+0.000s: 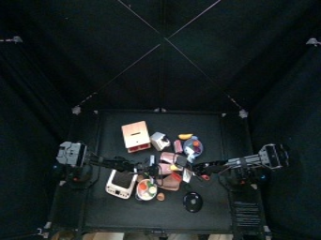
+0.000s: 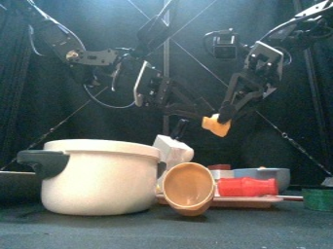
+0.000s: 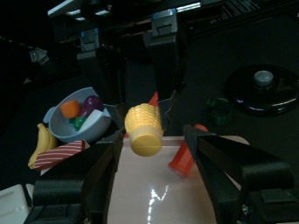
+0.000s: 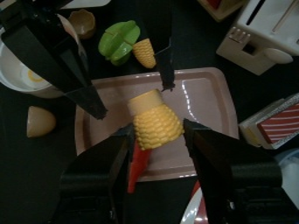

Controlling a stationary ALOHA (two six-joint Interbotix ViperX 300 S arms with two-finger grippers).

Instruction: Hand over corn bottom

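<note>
1. We see the right tool (image 2: 221,119) raised well above the desk (image 2: 130,229), its arm slanting down from the upper right in the front view; its jaws are clamped on the corn (image 4: 156,125), one on each flank.
2. The left tool (image 2: 154,89) hangs at about the same height, just to the left of the right one. In the left wrist view its jaws stand apart on either side of the corn (image 3: 143,129); we cannot tell whether they touch it.
3. Task's thing: the corn is in the air between the two tools, over the pink tray (image 4: 216,92), clear of the desk.
4. Long axis: in the front view the corn (image 2: 216,123) is tilted, its cut end toward the lower right. In the right wrist view the narrower pale end points away from the camera.
5. Below on the tray: a red bottle (image 4: 139,166).
6. Around: a white pot (image 2: 97,175) with a black handle at front left, a tan half eggshell on its side beside it, a bowl of toy fruit (image 3: 79,112), a banana (image 3: 42,145), a black lid (image 3: 267,87).
</note>
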